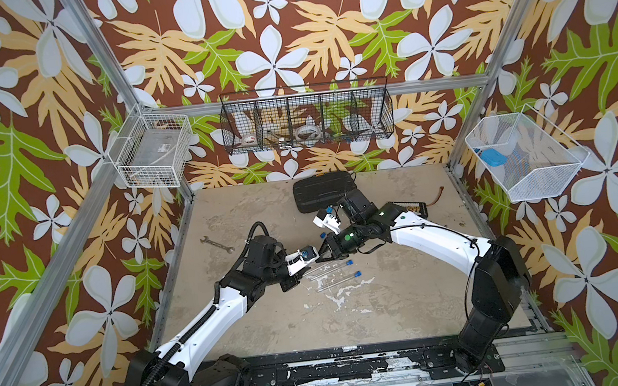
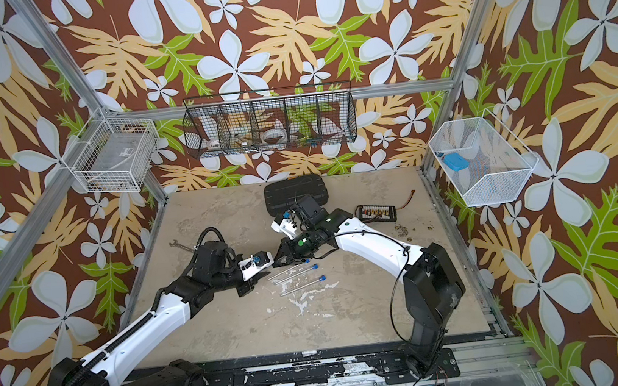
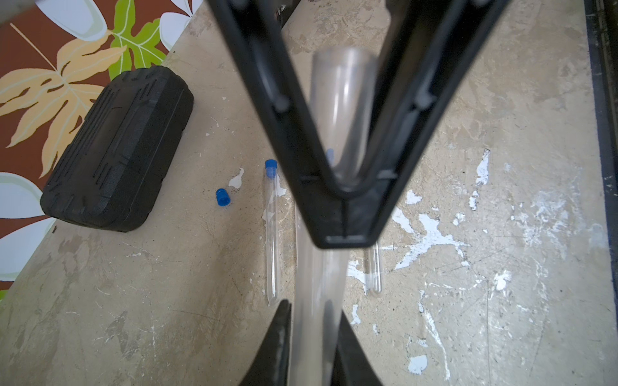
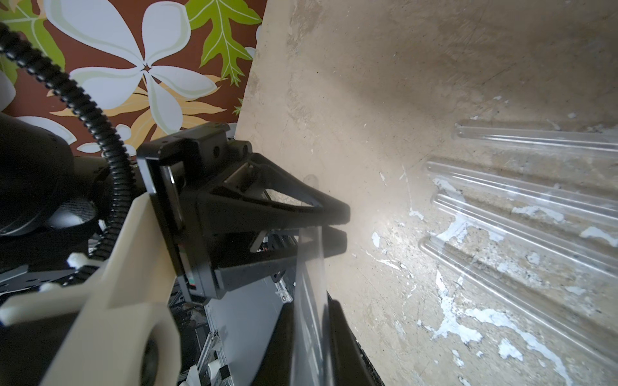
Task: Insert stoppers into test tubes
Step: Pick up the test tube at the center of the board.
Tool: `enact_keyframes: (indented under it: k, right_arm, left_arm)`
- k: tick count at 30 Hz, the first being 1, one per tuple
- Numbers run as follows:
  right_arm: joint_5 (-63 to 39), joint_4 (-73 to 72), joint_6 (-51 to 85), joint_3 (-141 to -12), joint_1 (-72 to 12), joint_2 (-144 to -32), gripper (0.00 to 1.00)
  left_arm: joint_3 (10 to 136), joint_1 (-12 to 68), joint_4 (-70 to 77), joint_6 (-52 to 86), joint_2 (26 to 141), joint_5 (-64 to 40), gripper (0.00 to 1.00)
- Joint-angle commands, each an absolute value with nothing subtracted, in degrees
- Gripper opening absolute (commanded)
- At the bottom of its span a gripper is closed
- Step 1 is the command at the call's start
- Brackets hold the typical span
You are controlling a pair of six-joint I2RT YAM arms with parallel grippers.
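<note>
I count five thin, clear, glass-like test tubes (image 4: 521, 185) from my station. The held tube (image 4: 309, 267) is up off the worn beige tabletop (image 1: 275, 324), stretched between the two arms. My left gripper (image 4: 344, 223) is still closing its jaws on it. My right gripper (image 3: 344, 229) is clamped on the same tube further along, so one end runs on between its black fingers. Whether that end is plugged I cannot tell, as it is blurred.

The other four tubes lie side by side, roughly parallel, on the tabletop just beside the grippers.

I can make out four small bright-blue plastic stoppers (image 2: 323, 278). Three are seated in the ends of lying tubes, as a top view shows. The loose stopper (image 3: 222, 197) sits alone on the table, apart from the tubes and near the single black ribbed hard case (image 1: 323, 190).

One grey metal wrench (image 1: 217, 245) lies well off to the left, by itself
</note>
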State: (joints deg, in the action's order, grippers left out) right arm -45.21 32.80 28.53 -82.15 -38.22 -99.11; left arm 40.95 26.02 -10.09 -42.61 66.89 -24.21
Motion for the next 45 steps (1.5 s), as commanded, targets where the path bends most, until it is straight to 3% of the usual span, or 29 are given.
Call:
enact_keyframes:
  k: [1, 7, 11, 16, 21, 24, 30, 35, 45]
  right_arm:
    - [-46.4, 32.8, 28.6, -82.4, -38.3, -99.1, 0.12]
    - [-46.4, 32.8, 28.6, -82.3, -38.3, -99.1, 0.13]
    - [-46.3, 32.0, 29.3, -83.1, -38.3, -98.5, 0.32]
    - [-39.9, 27.6, 32.3, -83.7, -35.5, -95.1, 0.47]
    - [-18.2, 25.9, 37.1, -78.6, -30.4, -91.6, 0.49]
    - [-3.6, 30.4, 40.4, -81.2, -30.8, -95.8, 0.49]
    - [5.9, 30.6, 41.4, -92.4, -36.1, -108.6, 0.51]
    - [13.3, 39.2, 46.0, -105.4, -39.4, -120.6, 0.51]
    - [13.6, 43.5, 48.1, -118.5, -39.9, -132.2, 0.53]
  left_arm:
    - [40.8, 26.0, -8.7, -43.4, 66.9, -24.1, 0.17]
    - [40.8, 26.0, -9.0, -43.7, 66.6, -24.4, 0.08]
    - [40.7, 26.0, -9.2, -43.4, 66.4, -24.0, 0.00]
    - [39.5, 26.0, -6.5, -38.3, 66.1, -18.5, 0.00]
    - [37.6, 25.9, -1.1, -27.6, 65.8, -5.2, 0.00]
    - [37.7, 24.7, -0.2, -20.2, 66.3, -0.6, 0.00]
    - [38.2, 21.5, 0.8, -10.5, 66.1, -0.9, 0.00]
    - [38.6, 21.5, 2.3, -5.7, 66.5, -4.3, 0.00]
    - [38.7, 21.6, 2.9, -6.0, 67.2, -3.6, 0.00]
